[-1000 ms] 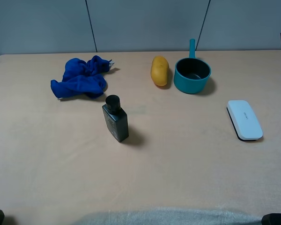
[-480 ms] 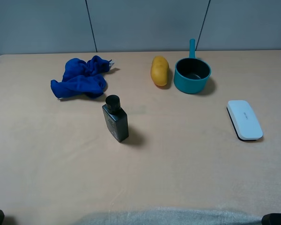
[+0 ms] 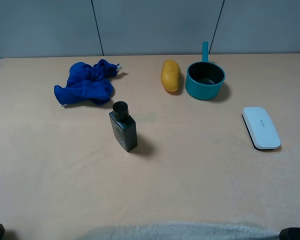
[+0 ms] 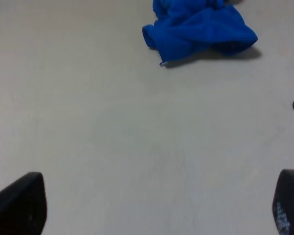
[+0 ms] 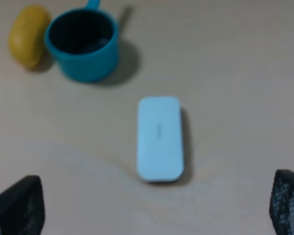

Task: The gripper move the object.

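The teal saucepan stands upright at the back right of the table, its handle pointing away from me, dark inside. It also shows in the right wrist view. My left gripper is open, its two dark fingertips wide apart over bare table, far from the saucepan. My right gripper is open too, fingertips wide apart, with the white case between them and the saucepan. Only small bits of the arms show at the bottom corners of the exterior view.
A yellow potato-shaped thing lies just left of the saucepan. A black bottle stands mid-table. A crumpled blue cloth lies at the back left. A white flat case lies at the right. A grey wall stands behind the table.
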